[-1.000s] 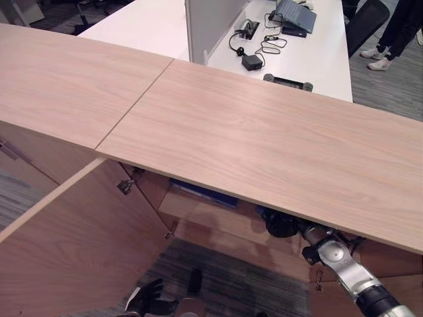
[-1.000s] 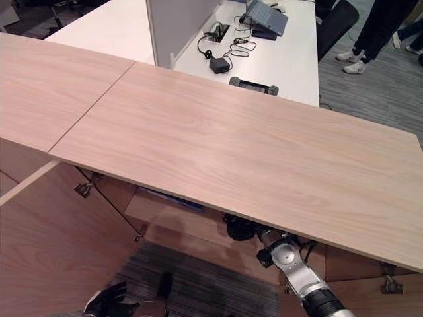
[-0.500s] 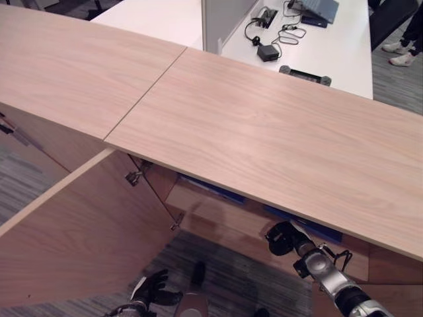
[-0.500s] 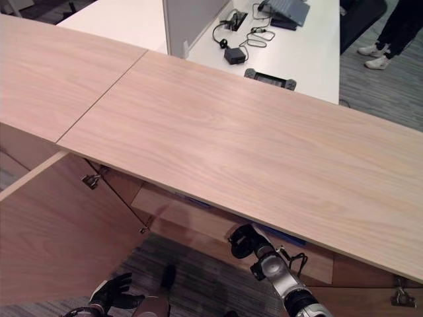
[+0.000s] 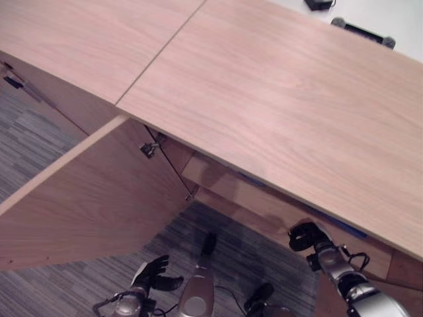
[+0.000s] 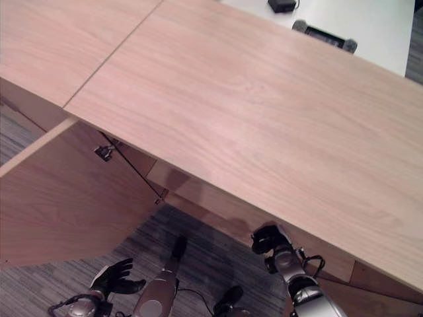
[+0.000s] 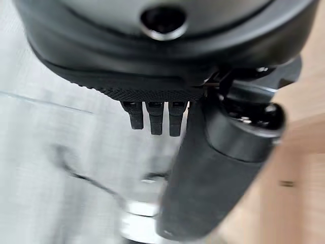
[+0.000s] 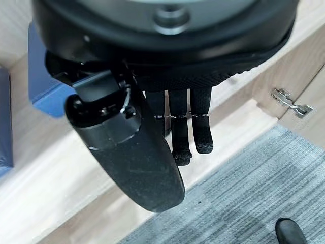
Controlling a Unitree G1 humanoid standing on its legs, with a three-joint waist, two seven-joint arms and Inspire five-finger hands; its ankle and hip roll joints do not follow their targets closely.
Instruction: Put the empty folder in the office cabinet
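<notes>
The wooden office cabinet (image 5: 277, 99) stands before me with its left door (image 5: 86, 198) swung wide open. A blue folder (image 8: 43, 76) lies on the cabinet's shelf (image 8: 61, 173), and the edge of another blue one (image 8: 4, 122) sits beside it. My right hand (image 5: 305, 236) hovers just outside the shelf's front edge, below the cabinet top. Its fingers (image 8: 193, 132) are curled closed and hold nothing. My left hand (image 5: 151, 274) hangs low over the carpet by the open door, open and empty.
A metal hinge (image 5: 147, 149) sticks out inside the cabinet near the door, and another hinge (image 8: 289, 101) sits on the far side wall. Behind the cabinet is a white desk (image 6: 383, 26) with a black adapter (image 6: 281, 5). Grey carpet (image 5: 59, 290) covers the floor.
The camera has tilted downward. My right hand has moved down to the shelf's front edge. The left hand has stayed low.
</notes>
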